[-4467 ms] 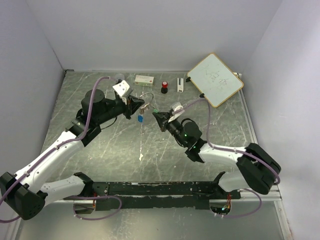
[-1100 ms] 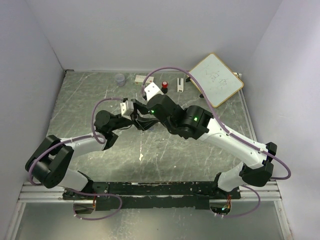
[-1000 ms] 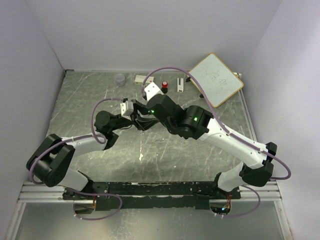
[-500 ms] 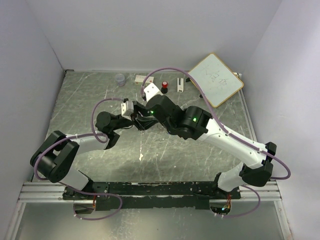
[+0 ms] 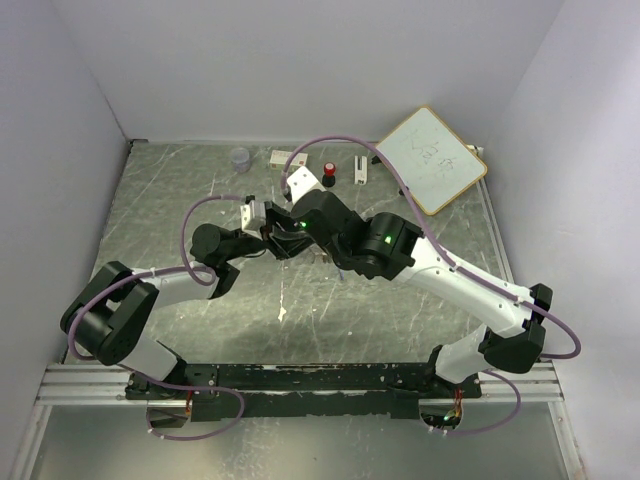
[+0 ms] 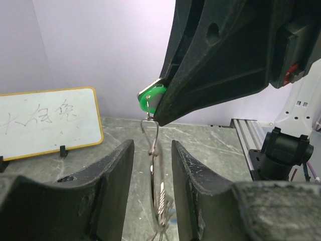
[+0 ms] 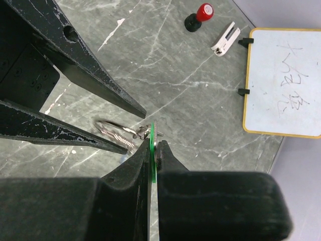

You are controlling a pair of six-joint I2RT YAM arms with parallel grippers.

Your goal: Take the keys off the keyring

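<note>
In the right wrist view my right gripper (image 7: 154, 145) is shut on the green key (image 7: 152, 135), held edge-on. The silver keyring (image 7: 113, 131) hangs from that key. In the left wrist view the green key (image 6: 150, 98) is pinched in the right fingers above, and the keyring (image 6: 158, 191) dangles between the fingers of my left gripper (image 6: 152, 145). Those jaws stand open, with a small gap on each side of the ring. Seen from above, the left gripper (image 5: 270, 238) and right gripper (image 5: 287, 232) meet at mid-table and hide the keys. No blue key shows clearly.
A whiteboard (image 5: 430, 158) leans at the back right. Along the back edge stand a red-and-black knob (image 5: 328, 172), a white clip (image 5: 360, 168), a small box (image 5: 288, 158) and a clear cup (image 5: 240, 157). The right arm arches over the table's middle.
Several seconds ago the two grippers were apart; now they meet nose to nose. Over the last second the left jaws have stood open around the hanging ring, and the right grip has held.
</note>
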